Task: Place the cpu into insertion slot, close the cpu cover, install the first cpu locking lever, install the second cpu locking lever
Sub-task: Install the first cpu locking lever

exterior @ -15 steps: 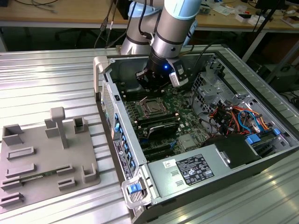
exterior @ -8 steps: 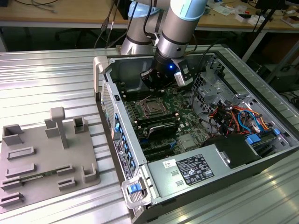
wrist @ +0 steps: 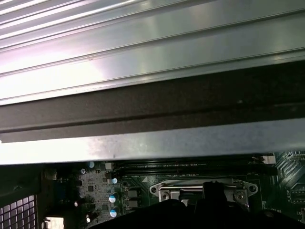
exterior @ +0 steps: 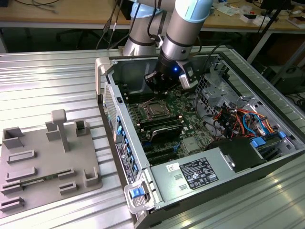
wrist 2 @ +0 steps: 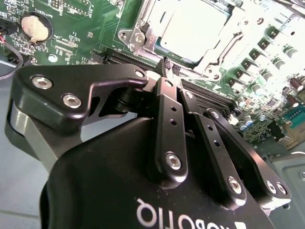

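We see the gripper [wrist 2: 169, 67] low over the far side of the cpu cover [wrist 2: 217, 53] — its fingers pressed together. The cpu [wrist 2: 190, 26] lies within the cover's window.

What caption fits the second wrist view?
Shut gripper hangs over the green motherboard, beside the cpu and cpu cover.

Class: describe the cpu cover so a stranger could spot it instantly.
Find the open computer case on the metal table. On its green motherboard, near the gripper, sits the cpu cover. Unlike the long black memory slots beside it, it is a square silver windowed frame.
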You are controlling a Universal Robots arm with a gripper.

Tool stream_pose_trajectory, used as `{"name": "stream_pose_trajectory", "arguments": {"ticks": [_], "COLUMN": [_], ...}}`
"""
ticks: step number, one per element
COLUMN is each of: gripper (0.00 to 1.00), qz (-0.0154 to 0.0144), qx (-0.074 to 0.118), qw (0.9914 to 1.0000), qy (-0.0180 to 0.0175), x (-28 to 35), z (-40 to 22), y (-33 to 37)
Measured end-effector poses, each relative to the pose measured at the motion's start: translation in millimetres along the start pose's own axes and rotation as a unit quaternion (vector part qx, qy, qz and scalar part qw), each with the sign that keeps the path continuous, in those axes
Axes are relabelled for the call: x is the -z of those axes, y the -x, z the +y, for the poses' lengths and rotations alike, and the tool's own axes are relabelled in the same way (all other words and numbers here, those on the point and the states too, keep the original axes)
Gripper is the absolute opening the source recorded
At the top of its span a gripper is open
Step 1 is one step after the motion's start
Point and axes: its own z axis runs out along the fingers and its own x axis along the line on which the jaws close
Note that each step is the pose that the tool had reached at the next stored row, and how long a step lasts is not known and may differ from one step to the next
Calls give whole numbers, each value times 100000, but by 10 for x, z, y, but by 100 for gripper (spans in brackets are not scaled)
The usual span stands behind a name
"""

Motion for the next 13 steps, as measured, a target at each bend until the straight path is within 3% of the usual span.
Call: {"name": "stream_pose_trajectory", "arguments": {"ticks": [8,13], "gripper": [11,11], "qz": [7,12], "qx": [253,891], "qw": [100000,99996], "qy": [-7,-17], "x": [-19,23], "z": [-1,6], "y": [-4,-19]}}
